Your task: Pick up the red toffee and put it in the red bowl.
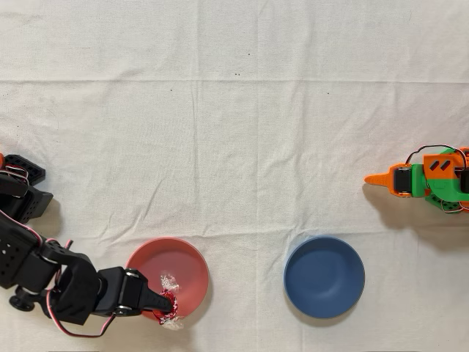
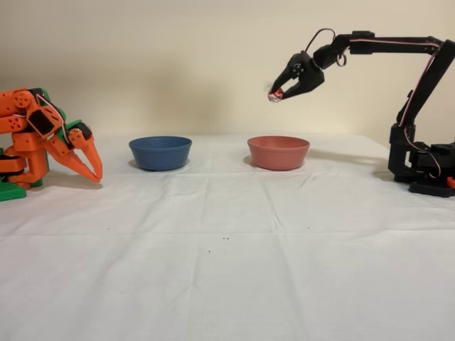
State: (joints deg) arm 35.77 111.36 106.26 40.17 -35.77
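- A white cloth (image 1: 234, 132) covers the table and spans the overhead view from edge to edge; in the fixed view it takes up the lower half of the frame, with a plain pale wall above it.
- The black arm (image 2: 419, 106) stands at the right edge of the fixed view and stretches leftward along the top of the frame; in the overhead view it comes in from the lower left corner.
- The idle orange arm (image 2: 43, 138) sits folded at the left edge of the fixed view, its pointed tip resting down near the cloth.
- The red bowl (image 1: 179, 268) lies at the lower left of the overhead view; in the fixed view it sits right of centre, on the cloth.
- A dark blue bowl (image 1: 324, 276) sits at the lower right of centre in the overhead view, well apart from the red one.
- The gripper (image 2: 283, 91) hangs in the air above the red bowl, at the upper right of the fixed view, its fingers clamped on the sweet.
- The red toffee (image 2: 274, 95) is pinched at the fingertips, clear of the bowl below; from overhead its crinkly wrapper shows over the bowl's lower rim.
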